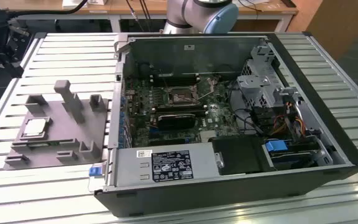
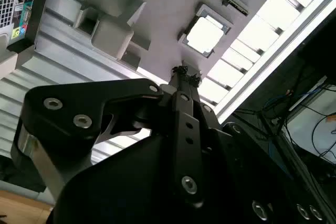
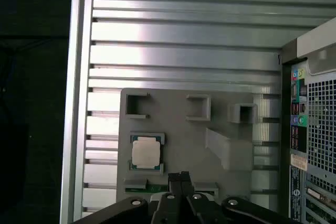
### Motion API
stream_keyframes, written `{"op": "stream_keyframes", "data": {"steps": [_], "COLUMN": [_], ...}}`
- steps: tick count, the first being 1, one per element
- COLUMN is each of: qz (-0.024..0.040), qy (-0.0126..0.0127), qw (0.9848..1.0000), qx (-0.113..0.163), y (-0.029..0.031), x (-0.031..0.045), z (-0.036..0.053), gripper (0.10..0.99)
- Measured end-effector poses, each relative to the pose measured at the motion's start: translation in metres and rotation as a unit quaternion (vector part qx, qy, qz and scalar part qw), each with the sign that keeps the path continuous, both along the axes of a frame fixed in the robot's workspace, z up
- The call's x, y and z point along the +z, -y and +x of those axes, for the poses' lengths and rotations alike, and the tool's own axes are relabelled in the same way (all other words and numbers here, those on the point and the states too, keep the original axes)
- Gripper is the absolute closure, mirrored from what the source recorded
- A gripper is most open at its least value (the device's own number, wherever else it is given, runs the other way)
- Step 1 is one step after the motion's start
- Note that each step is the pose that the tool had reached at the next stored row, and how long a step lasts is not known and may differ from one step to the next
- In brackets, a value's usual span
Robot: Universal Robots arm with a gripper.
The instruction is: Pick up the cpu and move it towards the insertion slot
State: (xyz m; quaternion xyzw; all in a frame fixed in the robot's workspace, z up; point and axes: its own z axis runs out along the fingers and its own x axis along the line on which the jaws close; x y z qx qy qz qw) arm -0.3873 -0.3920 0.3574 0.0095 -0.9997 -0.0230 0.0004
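The cpu point(image 1: 35, 127) lies flat in a recess of the grey fixture plate point(image 1: 64, 122) on the slatted table, at the exterior view's left of the open computer case. Both wrist views look down on it: the cpu point(image 3: 146, 153) point(image 2: 205, 35) shows its silvery top and pale rim. My gripper point(image 3: 181, 176) point(image 2: 184, 75) hovers above the fixture plate point(image 3: 178, 129), beside the cpu and well apart from it, shut with nothing between its fingers. The insertion slot point(image 1: 182, 95), a shiny frame with a dark centre, sits on the motherboard inside the case.
Upright grey blocks point(image 1: 68, 99) stand on the fixture beside the cpu. The case point(image 1: 229, 116) holds a black heatsink point(image 1: 175, 120), drive cages point(image 1: 269, 88) and a power supply point(image 1: 166, 163). The arm's base point(image 1: 201, 14) rises behind the case. The case's rear panel point(image 3: 315, 140) borders the fixture.
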Motion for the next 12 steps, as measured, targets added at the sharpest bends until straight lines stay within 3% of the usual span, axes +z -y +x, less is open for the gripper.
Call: {"op": "stream_keyframes", "data": {"steps": [12], "qz": [0.0012], "qy": [0.0002], "qw": [1.0000], "qx": [0.000], "y": [0.0001], "x": [-0.0012], "z": [-0.0001], "gripper": [0.984]}}
